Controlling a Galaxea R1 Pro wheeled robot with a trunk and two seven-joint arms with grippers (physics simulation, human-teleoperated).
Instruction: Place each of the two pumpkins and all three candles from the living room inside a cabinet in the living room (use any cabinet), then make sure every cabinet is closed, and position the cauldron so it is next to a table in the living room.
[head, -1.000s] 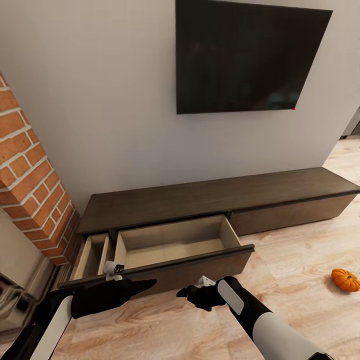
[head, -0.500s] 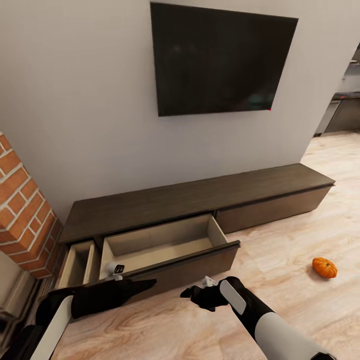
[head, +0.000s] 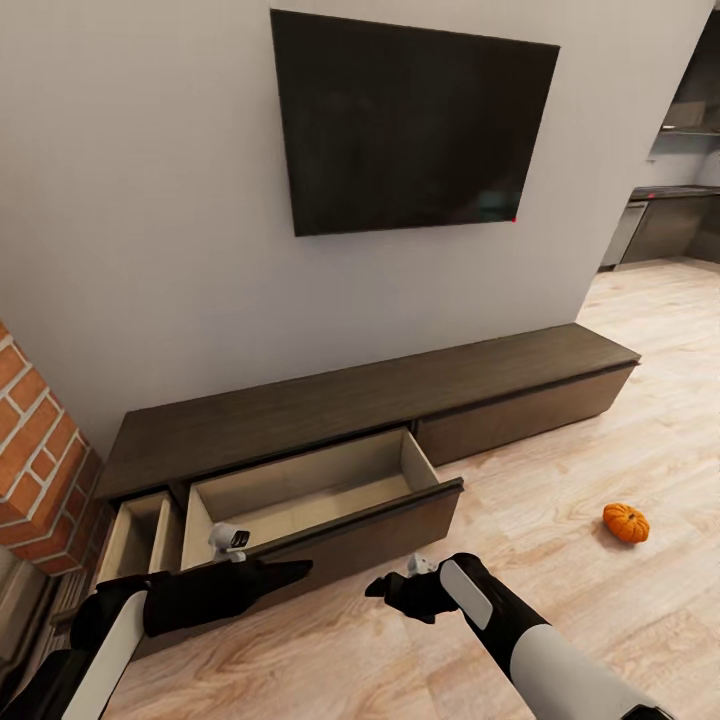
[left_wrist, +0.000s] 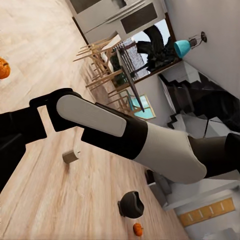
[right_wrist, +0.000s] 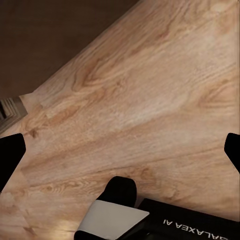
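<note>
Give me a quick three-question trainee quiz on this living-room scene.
1. True or false: the wide drawer of the cabinet is pulled out.
2. The pumpkin in the head view lies: A) in the drawer, B) on the floor, C) on the cabinet top.
3. In the left wrist view, which task item is the black pot on the floor?
Key: 1 true; 2 B; 3 cauldron.
</note>
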